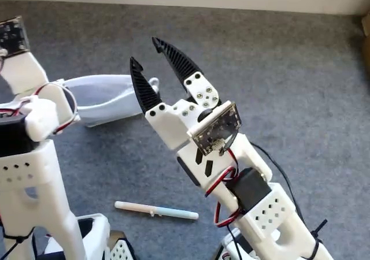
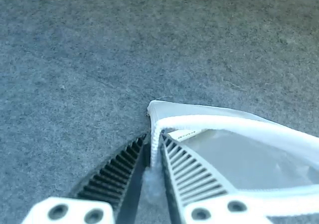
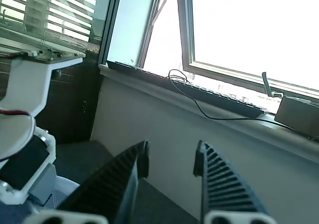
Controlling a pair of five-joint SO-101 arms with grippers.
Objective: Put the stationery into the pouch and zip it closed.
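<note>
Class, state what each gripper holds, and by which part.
Left gripper pinches the pouch at a corner of its rim; right gripper is open, holding nothing.

Right arm's fingers (image 3: pixel 112 184): two, black, ribbed, tips well apart. They point up and away at a pale wall (image 3: pixel 164 134) on the far side, which is seen through the gap.

Above the wall is a window sill (image 3: pixel 209 92). A dark cable (image 3: pixel 214 117) trails along and below it, and a small box (image 3: pixel 298 115) rests on it. Behind is a bright window (image 3: pixel 249 25), with slatted blinds (image 3: pixel 45 10) at the next pane.

Other arm (image 3: pixel 20 124): white, just left of the fingers, red wire (image 3: pixel 15 113) on it, circuit board (image 3: pixel 47 58) at its upper end.

Dark carpet floor (image 3: pixel 75 154) at the foot of the wall.
</note>
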